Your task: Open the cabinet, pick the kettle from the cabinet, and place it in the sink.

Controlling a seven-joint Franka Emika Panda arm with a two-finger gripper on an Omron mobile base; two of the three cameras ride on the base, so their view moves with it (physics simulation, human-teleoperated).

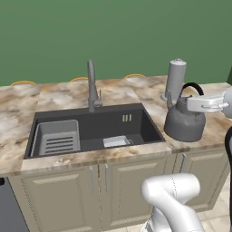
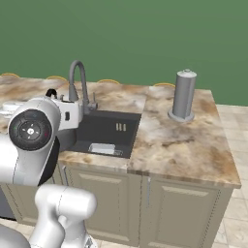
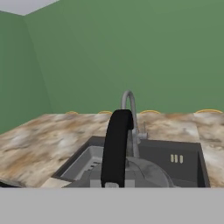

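1. The kettle (image 1: 185,121) is squat and rounded, of dull dark grey metal, with a black arched handle (image 1: 192,87) rising over its lid. In the left base view it hangs in front of the marbled counter's right part, just right of the sink.
2. The gripper (image 1: 195,103) is clamped on the kettle's handle, its white hand reaching in from the right edge. In the hand view the thick black arch (image 3: 116,146) rises straight ahead, with the kettle's grey domed top (image 3: 144,173) below it.
3. The sink (image 1: 136,131) is a wide charcoal rectangular basin with flat matte walls, sunk into the counter (image 1: 63,95).
4. A grey slotted dish rack (image 1: 56,137) sits in the basin's left end; a small pale rectangular piece (image 1: 115,141) lies on the floor near the front wall.
5. A tall grey faucet (image 1: 92,88) with a curved neck stands behind the basin.
6. A light grey cylindrical canister (image 2: 183,95) stands upright on the counter, right of the sink.
7. The counter is glossy beige-and-brown veined stone; below it are beige raised-panel base cabinets (image 2: 106,198) with short grey handles.
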